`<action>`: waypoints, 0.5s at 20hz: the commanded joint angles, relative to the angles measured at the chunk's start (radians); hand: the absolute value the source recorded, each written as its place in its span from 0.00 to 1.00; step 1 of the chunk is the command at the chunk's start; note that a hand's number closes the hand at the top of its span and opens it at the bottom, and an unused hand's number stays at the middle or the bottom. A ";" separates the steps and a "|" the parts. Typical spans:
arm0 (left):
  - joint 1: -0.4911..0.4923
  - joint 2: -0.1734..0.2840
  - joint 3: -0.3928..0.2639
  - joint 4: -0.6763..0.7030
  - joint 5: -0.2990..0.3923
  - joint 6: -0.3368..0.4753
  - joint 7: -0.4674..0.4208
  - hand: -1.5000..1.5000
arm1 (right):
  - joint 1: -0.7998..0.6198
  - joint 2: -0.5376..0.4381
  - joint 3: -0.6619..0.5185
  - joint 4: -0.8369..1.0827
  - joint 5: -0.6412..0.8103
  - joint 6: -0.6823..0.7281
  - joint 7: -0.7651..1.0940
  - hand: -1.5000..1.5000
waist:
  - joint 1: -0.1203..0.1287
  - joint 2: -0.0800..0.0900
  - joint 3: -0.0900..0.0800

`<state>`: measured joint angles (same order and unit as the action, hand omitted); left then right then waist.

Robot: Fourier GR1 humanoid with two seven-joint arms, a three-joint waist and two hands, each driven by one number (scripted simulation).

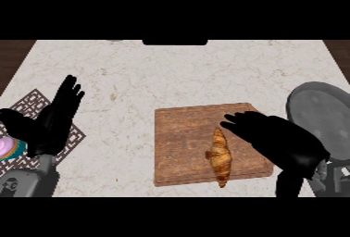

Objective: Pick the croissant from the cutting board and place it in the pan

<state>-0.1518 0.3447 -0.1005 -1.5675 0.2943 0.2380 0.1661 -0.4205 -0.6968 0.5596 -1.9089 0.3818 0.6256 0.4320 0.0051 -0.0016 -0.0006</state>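
Observation:
A golden-brown croissant (219,157) lies lengthwise near the middle of the wooden cutting board (184,143), its near tip at the board's front edge. My right hand (277,139) hovers over the board's right side, just right of the croissant, fingers straight and pointing left; it holds nothing. The grey round pan (322,118) sits at the counter's right edge, partly cut off by the view. My left hand (56,115) rests open at the left, fingers up.
A dark patterned mat (31,104) lies under my left hand at the counter's left edge. A pink and teal object (9,149) sits at the far left. A dark object (174,42) stands at the counter's back edge.

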 commanded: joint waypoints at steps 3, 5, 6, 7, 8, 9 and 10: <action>0.019 0.010 0.027 -0.048 -0.013 -0.020 0.028 0.50 | -0.015 0.061 0.034 -0.079 0.126 0.084 0.122 0.00 | -0.001 -0.001 0.000; 0.042 -0.010 0.027 -0.034 -0.027 -0.025 0.014 0.50 | 0.020 0.095 0.058 -0.072 0.206 0.064 0.117 0.00 | -0.002 0.000 0.001; 0.006 -0.016 0.040 -0.014 -0.021 -0.032 0.017 0.50 | -0.029 0.164 0.072 -0.049 0.210 0.102 0.170 0.00 | -0.001 0.001 0.000; 0.043 -0.018 0.039 -0.060 -0.030 -0.037 0.018 0.50 | 0.023 0.168 0.036 -0.109 0.190 0.129 0.199 0.00 | -0.003 0.000 0.000; 0.037 -0.039 0.022 -0.050 -0.063 -0.014 0.036 0.50 | 0.030 0.152 0.006 -0.093 0.221 0.111 0.121 0.00 | -0.004 0.001 0.001; -0.044 0.002 0.082 0.027 0.002 -0.073 0.044 0.50 | -0.056 0.267 0.055 -0.058 0.201 0.132 0.210 0.00 | -0.002 0.002 0.000; -0.020 -0.042 0.060 0.041 -0.046 -0.055 0.001 0.50 | 0.018 0.229 0.036 -0.039 0.264 0.084 0.109 0.00 | -0.004 0.002 0.001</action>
<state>-0.1521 0.3260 -0.0583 -1.5734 0.2673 0.2036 0.1875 -0.4220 -0.5306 0.6017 -1.9695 0.5761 0.7158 0.5699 0.0023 -0.0009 -0.0003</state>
